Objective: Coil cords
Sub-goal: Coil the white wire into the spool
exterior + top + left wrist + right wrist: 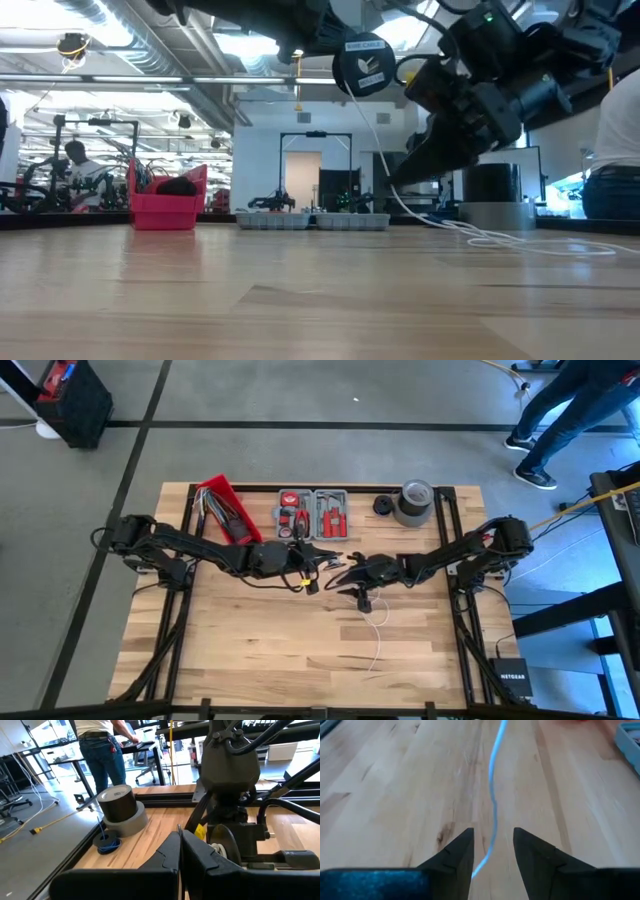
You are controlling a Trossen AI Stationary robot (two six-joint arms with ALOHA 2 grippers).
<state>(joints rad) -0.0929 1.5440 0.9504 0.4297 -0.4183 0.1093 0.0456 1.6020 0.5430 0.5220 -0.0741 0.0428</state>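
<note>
Even, bright indoor light falls on the pale wooden surface (pixel 300 640) from above, and the two arms cast only soft, faint shadows on it. At table height the ceiling lights (pixel 250 45) and the far windows (pixel 590 185) glare white, the near wood is out of focus, and the arms overhead read as dark silhouettes. From the right wrist the white cord (pixel 492 795) is a bluish smear over soft wood grain.

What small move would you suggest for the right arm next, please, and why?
Probably close the right claw on the white cord: its fingers stand open with the cord running between them over the table, while the left claw waits shut beside it.
</note>
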